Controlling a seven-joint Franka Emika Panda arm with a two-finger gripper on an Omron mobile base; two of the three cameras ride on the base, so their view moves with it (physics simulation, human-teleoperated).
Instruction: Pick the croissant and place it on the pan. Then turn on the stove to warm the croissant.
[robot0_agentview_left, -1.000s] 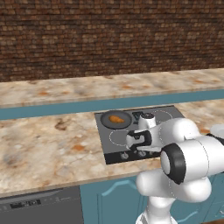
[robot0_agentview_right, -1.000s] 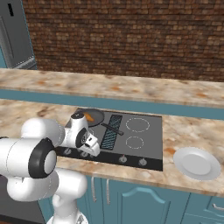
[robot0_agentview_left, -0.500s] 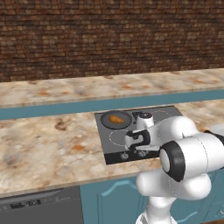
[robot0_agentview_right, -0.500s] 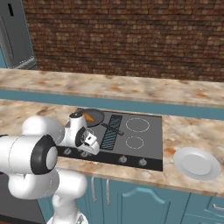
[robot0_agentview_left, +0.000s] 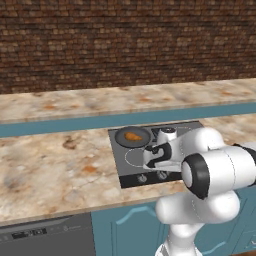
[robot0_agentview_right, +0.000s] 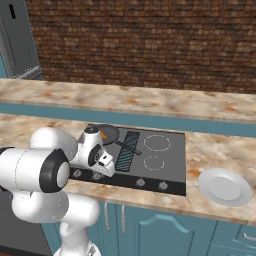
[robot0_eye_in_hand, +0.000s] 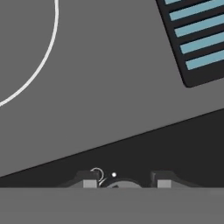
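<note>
Croissant (robot0_agentview_left: 133, 136) in pan (robot0_agentview_left: 131, 141) on unlabelled stove (robot0_agentview_right: 165, 159), end effector (robot0_eye_in_hand: 127, 183) open over front knob (robot0_eye_in_hand: 119, 184).

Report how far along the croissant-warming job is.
Done: the croissant lies in the pan on the stove. In hand: the gripper is low at the front knob row, open over a knob. Left: turning it; nothing shows a burner on.

The stove (robot0_agentview_left: 131, 161) under the pincer (robot0_eye_in_hand: 127, 183) looks smooth, matt black glass; the table (robot0_agentview_left: 55, 170) beside it mottled polished stone; the wall (robot0_agentview_left: 125, 40) beyond rough brick.
</note>
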